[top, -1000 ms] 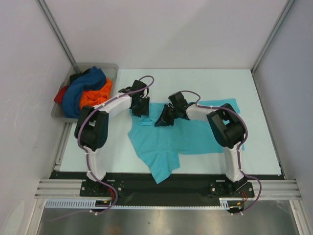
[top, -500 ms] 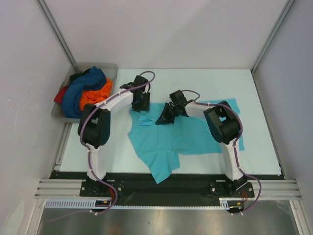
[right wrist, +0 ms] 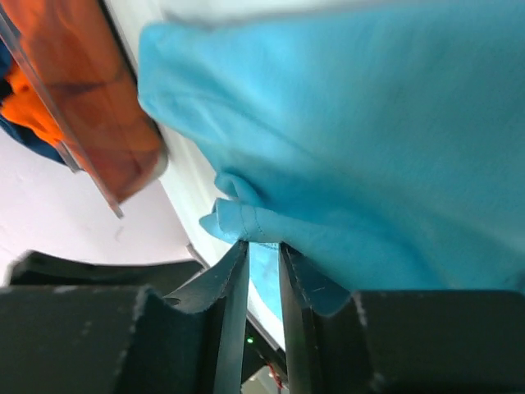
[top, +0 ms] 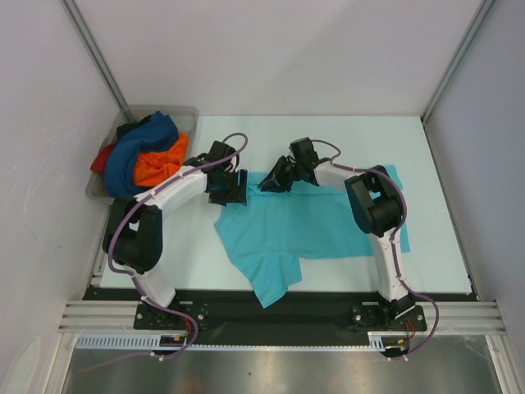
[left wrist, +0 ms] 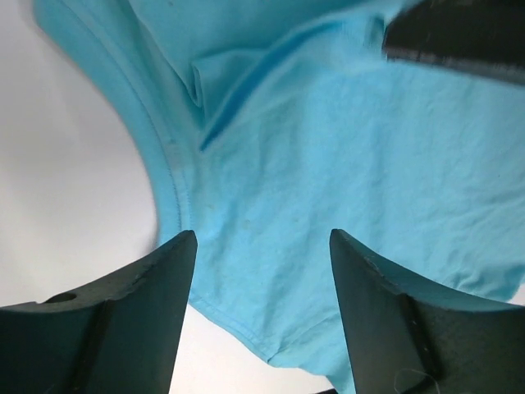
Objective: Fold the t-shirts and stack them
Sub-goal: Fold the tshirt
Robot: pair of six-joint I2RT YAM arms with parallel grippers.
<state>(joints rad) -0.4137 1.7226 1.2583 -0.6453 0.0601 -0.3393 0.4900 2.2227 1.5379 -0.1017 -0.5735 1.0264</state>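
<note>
At the bench's 10 o'clock corner a grey tray holds a heap of shirts: a red t-shirt at its 9 o'clock edge, a dark blue t-shirt draped over the middle, and an orange t-shirt at 3 o'clock. Just beside the tray, the left fingers stand wide apart over the 10 o'clock corner of the turquoise t-shirt, gripping nothing, with the hem curving past them. This shirt lies spread over the middle of the bench, one part trailing toward 6 o'clock. At its 12 o'clock edge the right fingers are almost together, a narrow slot between them, with a bunched fold of the turquoise hem lodged at their tips.
</note>
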